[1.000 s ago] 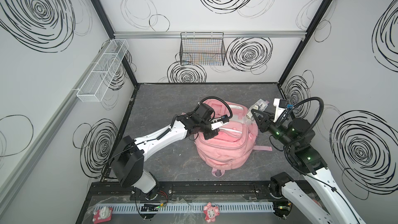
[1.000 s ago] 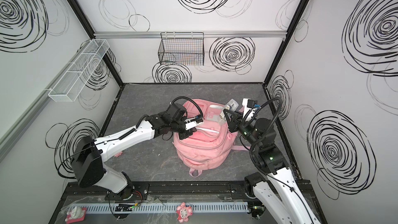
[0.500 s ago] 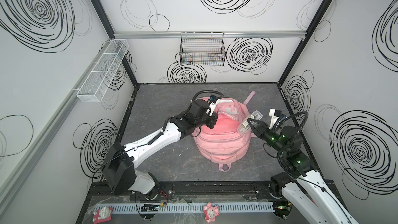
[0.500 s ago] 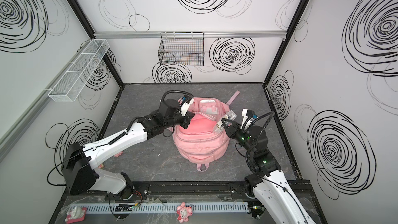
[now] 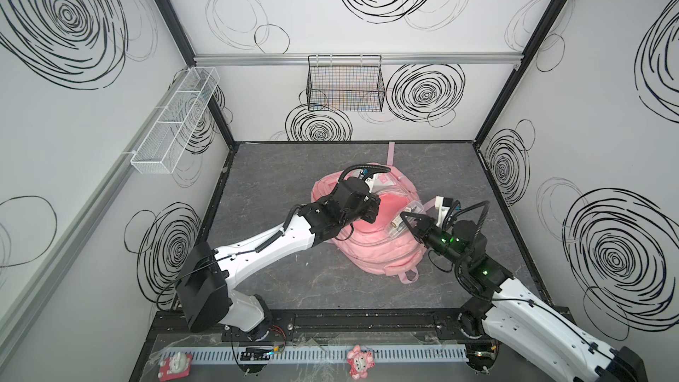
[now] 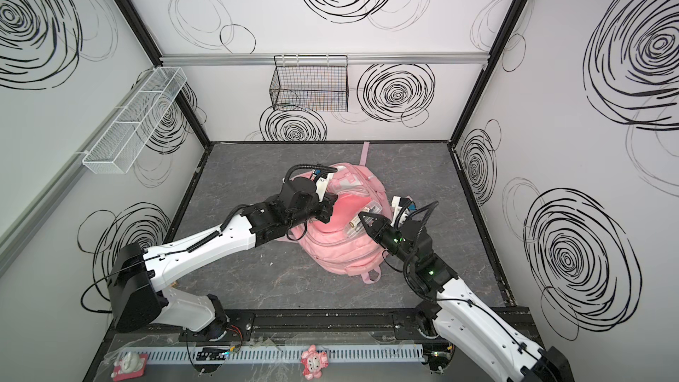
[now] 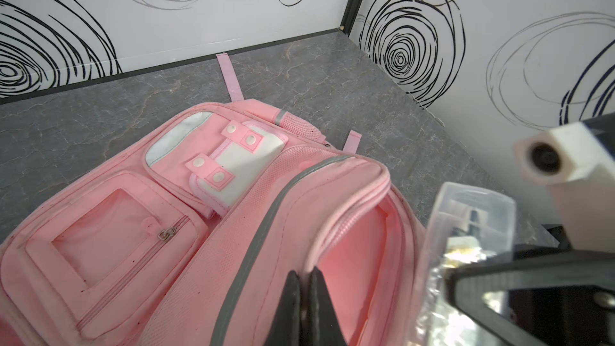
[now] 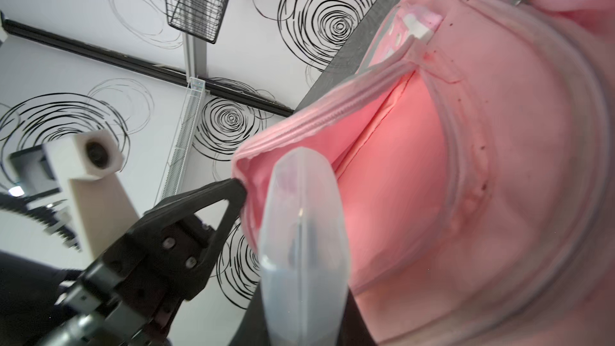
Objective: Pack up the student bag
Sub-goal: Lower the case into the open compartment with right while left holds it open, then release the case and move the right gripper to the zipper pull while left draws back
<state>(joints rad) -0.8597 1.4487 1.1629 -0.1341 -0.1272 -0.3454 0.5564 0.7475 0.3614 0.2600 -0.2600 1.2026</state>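
The student bag (image 5: 382, 251) (image 6: 341, 251) is a pink backpack lying in the middle of the grey floor with its front pocket gaping. My left gripper (image 5: 371, 214) (image 6: 329, 211) (image 7: 306, 272) is shut on the zip edge of that opening and holds it up; the right wrist view also shows the left gripper (image 8: 238, 188) pinching the rim. My right gripper (image 5: 406, 219) (image 6: 363, 217) (image 8: 304, 294) is shut on a clear plastic case (image 5: 413, 208) (image 6: 371, 209) (image 7: 472, 214) (image 8: 303, 228), whose tip is at the mouth of the bag (image 7: 233, 194) (image 8: 499, 161).
A black wire basket (image 5: 345, 86) hangs on the back wall. On the left wall is a white mesh shelf (image 5: 172, 123). A loose pink strap (image 5: 391, 152) trails toward the back wall. Two small toys (image 5: 360, 360) (image 5: 174, 363) sit by the front rail.
The bag has turned, its strap swinging to the back and its loop to the front right. My right gripper has carried the case left and down to the opening. My left gripper kept its hold.
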